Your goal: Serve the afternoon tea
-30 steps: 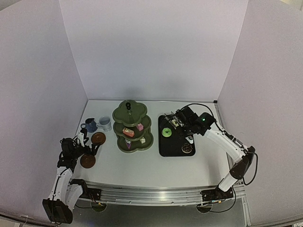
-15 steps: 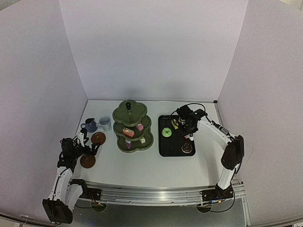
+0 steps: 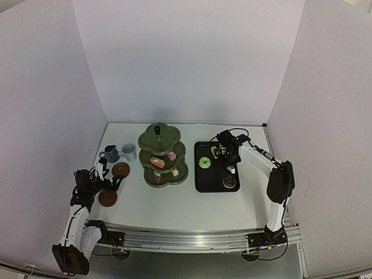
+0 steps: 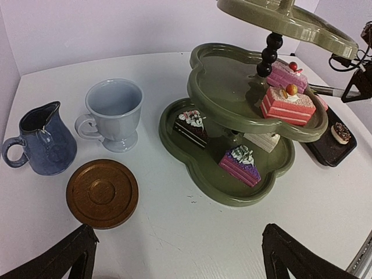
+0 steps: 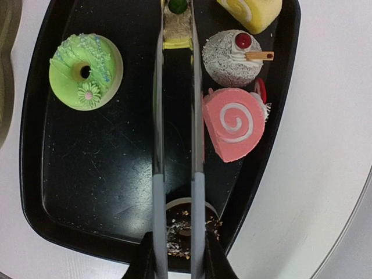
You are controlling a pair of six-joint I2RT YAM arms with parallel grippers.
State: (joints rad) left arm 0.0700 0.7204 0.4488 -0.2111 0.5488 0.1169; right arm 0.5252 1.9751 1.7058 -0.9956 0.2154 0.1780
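Top view: the right jaws are held over the far end of the black tray (image 3: pixel 206 180), which lies on the tabletop (image 3: pixel 174 203) just right of the olive stand (image 3: pixel 165 139). What is gripped cannot be made out here. The left jaws are held near two brown saucers (image 3: pixel 107 198), with the dark-blue jug (image 3: pixel 110 154) and white cup (image 3: pixel 128 151) beyond. Little room is left between tray and stand, so a low carry could be caught on a tier's rim.

Left wrist view: the left jaws are seen released, spread wide with nothing between them. One saucer (image 4: pixel 102 193) lies just ahead, and the jug and cup are set close together behind it. Cakes such as a pink slice (image 4: pixel 288 104) already sit on the lower two tiers. A wide approach to either one could knock its neighbour over.

Right wrist view: the right jaws are clenched on the metal tongs (image 5: pixel 157 128), whose tips appear pressed against the sides of a small layered cake (image 5: pixel 177 29) at the tray's far end. A coconut cake (image 5: pixel 232 57) and a pink swirl roll (image 5: pixel 232 125) lie just beside the blades, and a chocolate doughnut (image 5: pixel 186 224) lies under the handles. Only the layered cake's edges are caught, so it could slip out once lifted. It could be crushed by too hard a squeeze, and the coconut cake could be dragged along by a skewed lift
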